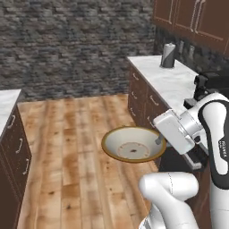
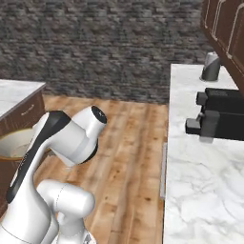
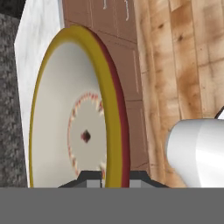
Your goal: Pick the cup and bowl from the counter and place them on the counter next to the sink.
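Observation:
My gripper (image 1: 158, 140) is shut on the rim of the bowl (image 1: 133, 145), a shallow cream dish with a golden-brown rim. It hangs in the air over the wooden floor, left of the marble counter (image 1: 172, 81) and off its edge. In the hand view the bowl (image 3: 72, 127) stands on edge, and its rim is pinched between the two dark fingertips of the gripper (image 3: 113, 176). From the right base view a slice of the bowl (image 2: 13, 143) shows behind my arm. The cup is out of view.
A grey cylinder (image 1: 168, 55) stands at the counter's far end. A black appliance (image 2: 220, 119) sits on the marble nearer me. Another drawer unit with a marble top (image 1: 9, 129) stands at the left. A stone wall closes the back.

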